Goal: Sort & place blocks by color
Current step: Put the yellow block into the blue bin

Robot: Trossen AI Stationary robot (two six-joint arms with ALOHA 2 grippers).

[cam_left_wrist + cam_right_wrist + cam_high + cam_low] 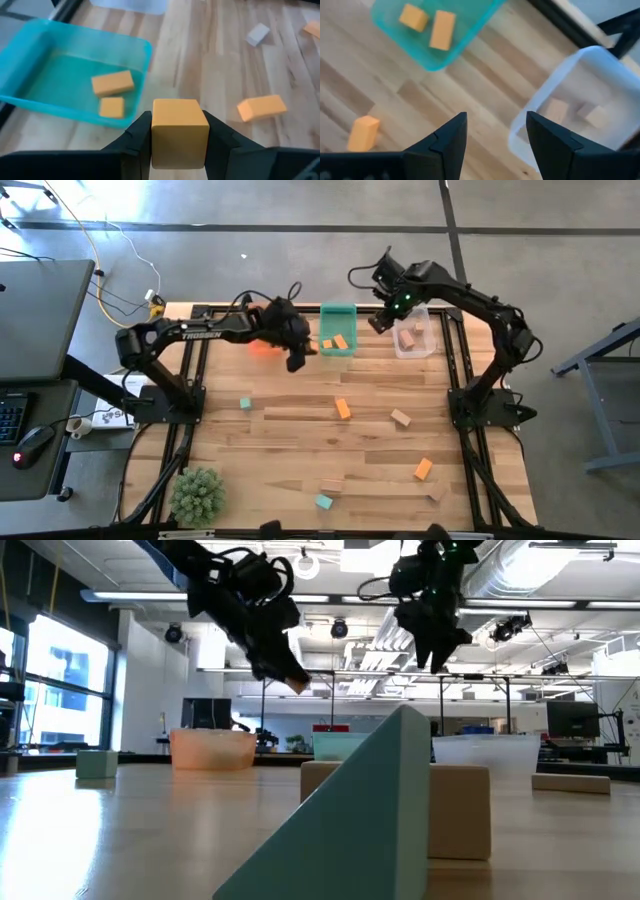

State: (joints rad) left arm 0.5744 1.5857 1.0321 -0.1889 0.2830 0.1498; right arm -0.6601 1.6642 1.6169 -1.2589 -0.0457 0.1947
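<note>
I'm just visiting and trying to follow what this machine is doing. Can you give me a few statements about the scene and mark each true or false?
1. The left claw grips an orange cube. True.
2. The teal bin holds two teal blocks. False: two orange blocks lie in it.
3. The right claw carries a wooden block. False: it is open and holds nothing.
4. The clear bin holds plain wood blocks. True.
5. A fuzzy green plant stands on the table. True.

Three rectangular plastic bins are sitting on the worktop: one orange [262, 345], one teal [337, 313], one clear [424, 346]. One fuzzy green plant [196, 495] is standing there.
</note>
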